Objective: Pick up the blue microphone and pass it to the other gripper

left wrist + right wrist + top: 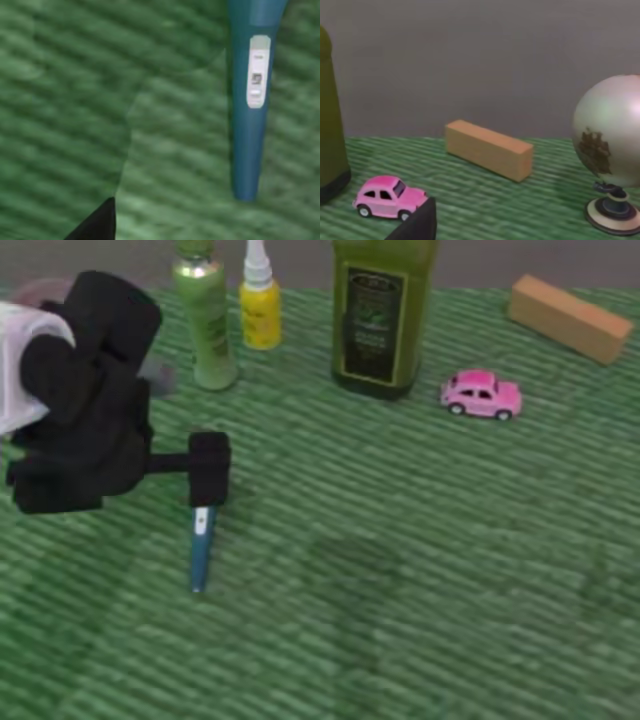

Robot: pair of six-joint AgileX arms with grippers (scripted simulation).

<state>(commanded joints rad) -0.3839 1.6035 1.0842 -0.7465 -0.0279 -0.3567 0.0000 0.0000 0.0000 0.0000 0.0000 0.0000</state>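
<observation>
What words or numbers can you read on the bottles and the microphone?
None can be read.
Big dark olive bottle: a label with a yellow frame, its print too blurred to read.
Blue microphone: its white switch strip has small dark marks, too blurred to read.
Yellow dropper bottle and light green bottle: no writing shows.
Globe: a dark patch, no readable text.

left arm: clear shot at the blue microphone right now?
Probably yes. The left end effector sits directly over the blue microphone head end, nothing between them; the bottles stand well behind, and its handle lies bare on the green cloth.
</observation>
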